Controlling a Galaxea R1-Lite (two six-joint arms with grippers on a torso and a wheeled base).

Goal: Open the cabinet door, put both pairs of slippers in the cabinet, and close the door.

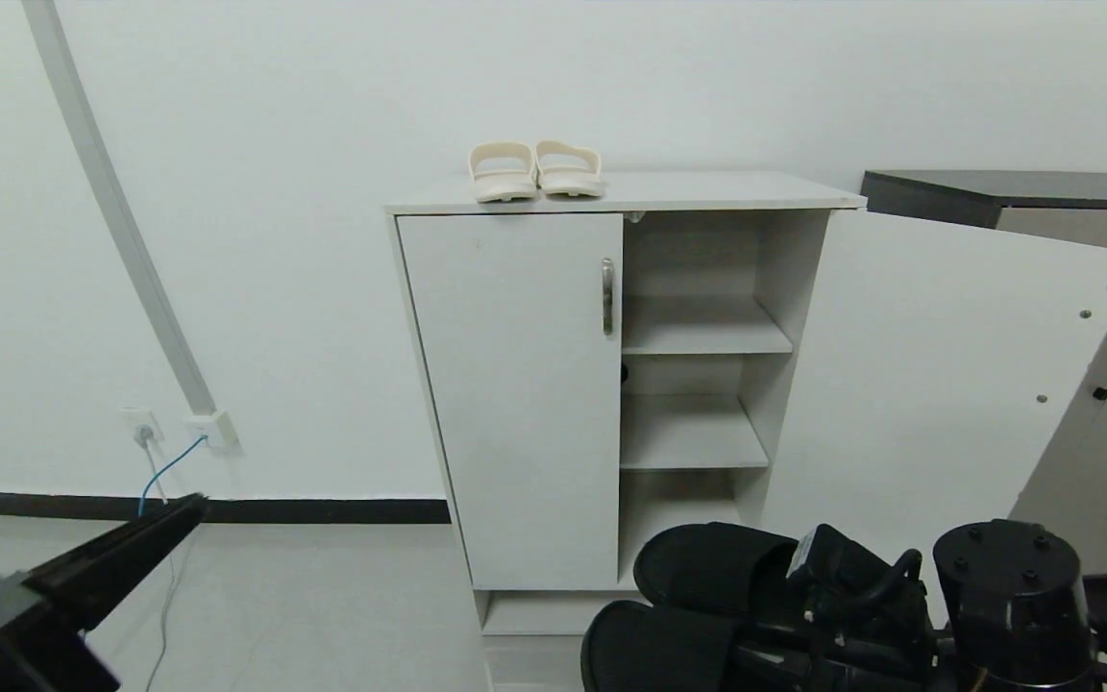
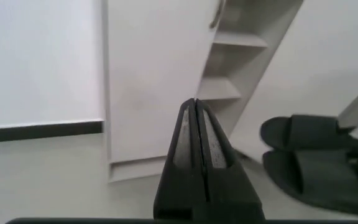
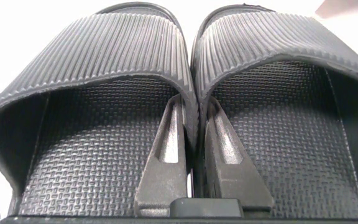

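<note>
- The black slippers are side by side as a pair, with their inner walls pressed together. In the head view they sit low, just in front of the cabinet's open half, toes pointing left.
- The right gripper is clamped on that pair. One finger is inside each slipper, and the two touching side walls are pinched between them.
- The pair seems to hang clear of the floor, though the angle makes this hard to judge.
- The cream slippers lie together on top of the cabinet, toward its left side, with their heels at the front edge.
- The right door is swung wide open, showing its inner face. The left door is shut, and its metal handle is at the inner edge.
- Behind the open door are an upper shelf and a lower shelf, with a bottom compartment under them.
- The left gripper is low on the left, well apart from the cabinet and pointing toward it. Its fingers are pressed together and hold nothing.
- A dark cabinet with black handles stands to the right, behind the open door.
- On the wall to the left are a slanted conduit, a socket with a blue cable hanging down, and a black baseboard.
</note>
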